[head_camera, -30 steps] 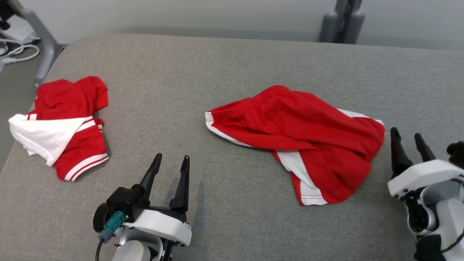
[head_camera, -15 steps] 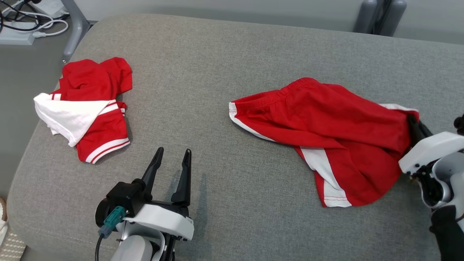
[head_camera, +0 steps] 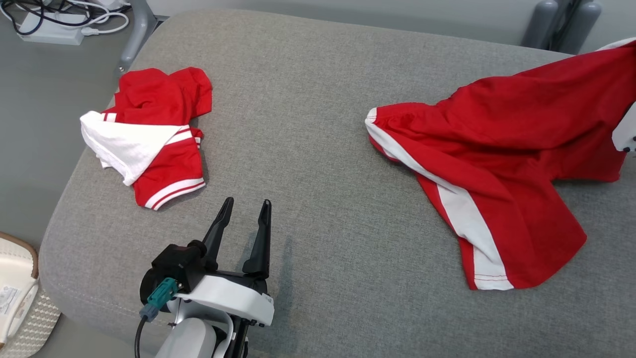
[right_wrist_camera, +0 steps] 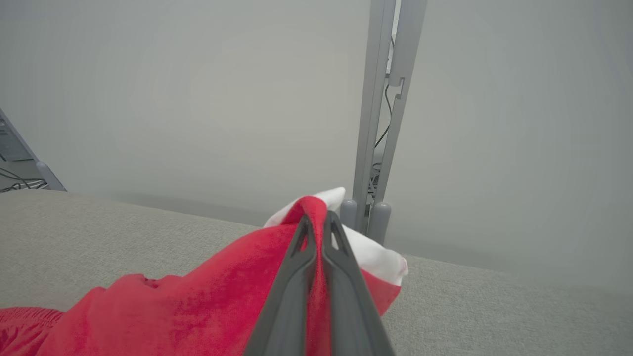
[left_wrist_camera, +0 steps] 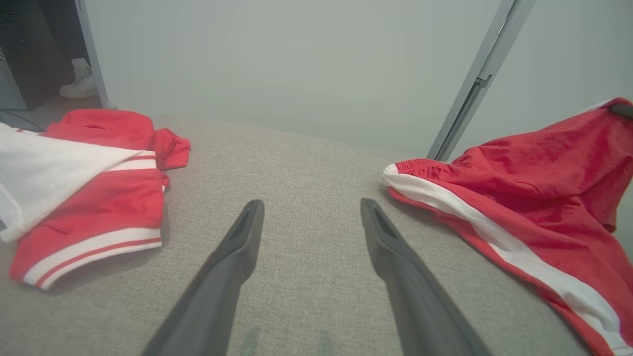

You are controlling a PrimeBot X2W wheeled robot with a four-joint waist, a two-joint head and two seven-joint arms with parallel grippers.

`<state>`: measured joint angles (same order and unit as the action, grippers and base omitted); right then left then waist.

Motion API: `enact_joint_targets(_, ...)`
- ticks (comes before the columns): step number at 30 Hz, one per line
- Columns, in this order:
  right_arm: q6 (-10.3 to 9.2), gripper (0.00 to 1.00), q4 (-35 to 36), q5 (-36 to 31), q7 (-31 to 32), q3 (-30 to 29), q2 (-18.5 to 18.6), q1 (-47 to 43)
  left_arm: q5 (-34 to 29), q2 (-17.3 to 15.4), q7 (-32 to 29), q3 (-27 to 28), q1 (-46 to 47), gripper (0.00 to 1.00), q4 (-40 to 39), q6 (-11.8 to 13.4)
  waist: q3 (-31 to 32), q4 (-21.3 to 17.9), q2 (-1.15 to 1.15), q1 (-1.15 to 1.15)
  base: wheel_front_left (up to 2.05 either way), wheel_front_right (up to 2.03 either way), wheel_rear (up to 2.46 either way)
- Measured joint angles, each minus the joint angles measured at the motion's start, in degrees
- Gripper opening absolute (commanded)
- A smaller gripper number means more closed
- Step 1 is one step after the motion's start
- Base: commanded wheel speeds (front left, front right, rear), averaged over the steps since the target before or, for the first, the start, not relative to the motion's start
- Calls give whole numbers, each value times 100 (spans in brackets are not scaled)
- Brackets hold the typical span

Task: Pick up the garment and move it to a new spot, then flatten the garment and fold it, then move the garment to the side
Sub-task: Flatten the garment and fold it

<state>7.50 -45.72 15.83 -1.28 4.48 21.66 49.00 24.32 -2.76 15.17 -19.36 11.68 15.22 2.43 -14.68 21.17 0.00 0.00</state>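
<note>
The garment (head_camera: 497, 149) is a pair of red shorts with a white side stripe, at the right of the grey padded table (head_camera: 308, 124). Its right end is raised off the surface, while its waistband and one leg still rest on the table. My right gripper (right_wrist_camera: 316, 222) is shut on a red-and-white fold of the garment (right_wrist_camera: 198, 306). In the head view its white housing (head_camera: 627, 133) shows at the right edge. My left gripper (head_camera: 247, 204) stands open over bare table at the lower left, holding nothing. The left wrist view shows the left gripper (left_wrist_camera: 311, 207) and the garment (left_wrist_camera: 534, 198) to its right.
A second red and white garment (head_camera: 149, 134) lies crumpled near the table's far left corner. The table's rounded left edge (head_camera: 54, 233) drops to the floor, where there is a power strip with cables (head_camera: 49, 30) and a pale woven basket (head_camera: 15, 293). Grey posts (head_camera: 561, 22) stand behind.
My right gripper shut on the garment's right end and lifted it up and to the right. The head camera shifted, so everything sits further right. The left gripper stayed open.
</note>
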Motion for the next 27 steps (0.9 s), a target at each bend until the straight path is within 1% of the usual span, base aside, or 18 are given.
enact_joint_targets(3,0,0,-344,-218,-77,-14,19,159,48,-2,0,-22,3,100,-19,30,-25,71,0,0,0,0,0)
enact_joint_targets(4,0,0,-344,-218,-77,-14,19,159,48,-2,0,-22,3,100,-19,30,-25,71,0,0,0,0,0)
enact_joint_targets(5,0,40,-601,-432,-179,-75,47,189,49,-1,0,-32,4,100,-24,45,-27,98,0,0,0,0,0)
enact_joint_targets(6,0,100,-748,-499,-196,-148,47,210,51,-2,0,-32,4,100,-25,51,-21,103,0,0,0,0,0)
enact_joint_targets(8,0,100,-957,-555,-301,-236,-18,215,51,-1,0,-27,4,100,-26,67,4,97,0,0,0,0,0)
enact_joint_targets(11,1,100,-1135,-566,-488,-214,-288,194,46,-1,0,14,3,100,-26,74,74,30,0,0,0,0,0)
enact_joint_targets(14,1,100,-1202,-439,-723,-170,-445,36,13,-2,0,94,1,100,-25,67,178,-91,0,0,0,0,0)
enact_joint_targets(15,1,100,-1202,-439,-723,-170,-445,36,13,-2,0,94,1,100,-25,67,178,-91,0,0,0,0,0)
enact_joint_targets(17,0,100,-1185,-263,-866,-107,-577,-145,-12,3,0,154,-1,100,-24,65,264,-196,0,0,0,0,0)
enact_joint_targets(20,1,100,-1003,-8,-1021,40,-795,-451,-53,0,0,224,-18,100,0,53,411,-392,0,0,0,0,0)
enact_joint_targets(22,1,100,-811,143,-1088,188,-866,-703,-64,0,0,298,-38,100,13,43,515,-543,0,0,0,0,0)
enact_joint_targets(24,0,100,-576,332,-1150,254,-951,-1038,-70,3,0,361,-54,100,37,41,639,-685,0,0,0,0,0)
enact_joint_targets(27,0,100,-37,600,-1246,366,-1120,-1639,-119,1,0,438,-109,100,102,40,849,-883,0,0,0,0,0)
